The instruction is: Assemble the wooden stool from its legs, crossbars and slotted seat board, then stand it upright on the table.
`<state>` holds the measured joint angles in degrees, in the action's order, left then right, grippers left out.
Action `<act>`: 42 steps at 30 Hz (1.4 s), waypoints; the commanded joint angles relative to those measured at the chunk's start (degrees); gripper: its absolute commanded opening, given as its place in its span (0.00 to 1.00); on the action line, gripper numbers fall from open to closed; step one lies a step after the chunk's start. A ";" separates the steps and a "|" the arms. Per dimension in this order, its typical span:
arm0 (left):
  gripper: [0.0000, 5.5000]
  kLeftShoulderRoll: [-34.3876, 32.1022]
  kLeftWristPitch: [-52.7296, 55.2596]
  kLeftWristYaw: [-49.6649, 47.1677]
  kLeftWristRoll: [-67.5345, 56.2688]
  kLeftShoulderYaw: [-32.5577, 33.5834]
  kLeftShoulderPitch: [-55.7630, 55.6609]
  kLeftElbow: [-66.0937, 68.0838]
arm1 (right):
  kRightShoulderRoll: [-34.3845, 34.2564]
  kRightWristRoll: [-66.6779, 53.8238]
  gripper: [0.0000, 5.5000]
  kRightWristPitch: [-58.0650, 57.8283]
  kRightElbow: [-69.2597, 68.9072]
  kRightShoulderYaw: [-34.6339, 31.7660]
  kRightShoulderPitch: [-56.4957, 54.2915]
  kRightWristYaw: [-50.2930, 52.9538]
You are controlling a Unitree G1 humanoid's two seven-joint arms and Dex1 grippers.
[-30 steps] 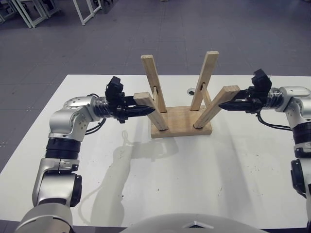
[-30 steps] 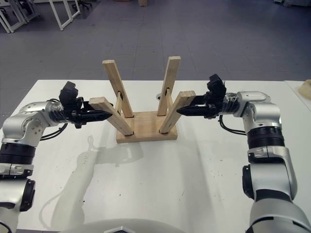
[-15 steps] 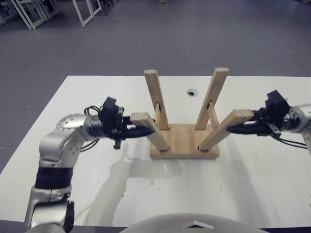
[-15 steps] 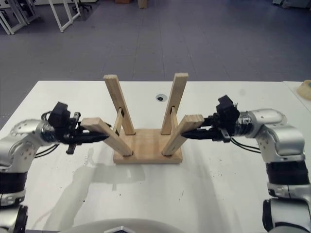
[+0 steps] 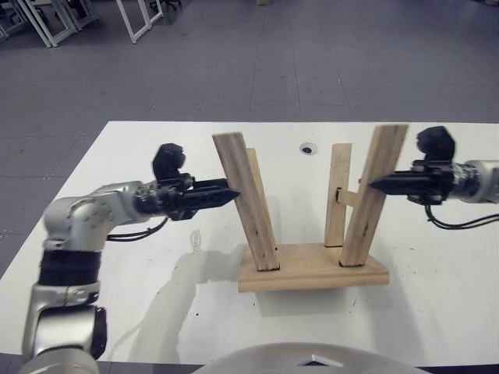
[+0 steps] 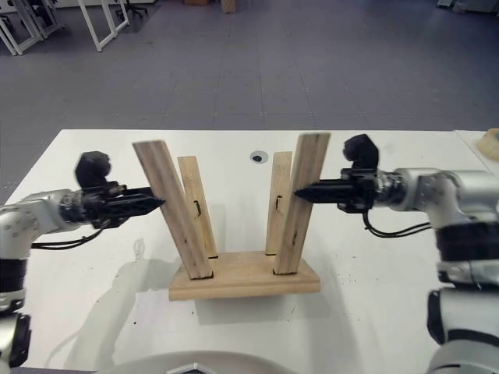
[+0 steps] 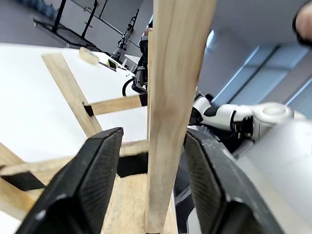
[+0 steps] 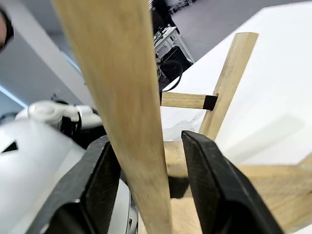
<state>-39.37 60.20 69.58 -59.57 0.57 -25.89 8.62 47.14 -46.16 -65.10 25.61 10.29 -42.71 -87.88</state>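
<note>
The wooden stool is upside down with its seat board [image 5: 312,273] lifted off the white table [image 5: 140,312] and its legs pointing up. My left gripper [image 5: 226,192] is shut on the near left leg [image 5: 248,202], near its middle. My right gripper [image 5: 374,185] is shut on the near right leg [image 5: 373,195]. A short crossbar [image 5: 351,197] joins that leg to the far right leg [image 5: 337,195]. In the left wrist view the leg [image 7: 170,97] runs between both fingers [image 7: 92,180]. The right wrist view has its leg [image 8: 126,97] between the fingers [image 8: 204,170].
A small round hole [image 5: 307,148] lies in the table behind the stool. A tan object [image 6: 491,140] sits at the far right table edge. Grey floor and white table frames [image 5: 140,15] lie beyond the far edge.
The stool has come nearer to me and its near legs have swung from a low slant to almost upright. Both grippers moved with the legs they hold.
</note>
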 commanded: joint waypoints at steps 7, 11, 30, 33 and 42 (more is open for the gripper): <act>0.50 6.26 7.71 -0.99 9.39 2.50 -14.42 37.30 | -11.67 17.37 0.51 3.54 38.99 2.29 -15.78 -2.04; 0.50 6.18 10.15 -1.74 9.65 6.75 -14.27 40.03 | -11.54 19.70 0.51 4.93 41.90 -0.87 -14.69 -1.96; 0.56 -0.68 -20.13 3.01 18.50 14.79 31.18 -21.73 | 7.37 14.73 0.52 14.03 -5.95 -17.65 20.37 -3.77; 0.63 -3.73 -26.22 6.07 23.27 11.32 33.66 -23.82 | 8.15 17.37 0.52 20.88 -12.78 -15.51 25.08 -3.73; 0.88 -2.36 -33.55 4.32 27.53 3.37 31.15 -24.04 | 10.15 20.81 0.52 32.83 -25.47 -10.21 32.49 -3.49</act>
<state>-42.59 28.03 75.48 -33.38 5.53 6.74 -15.04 56.59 -26.09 -33.50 2.95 -1.11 -10.69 -91.78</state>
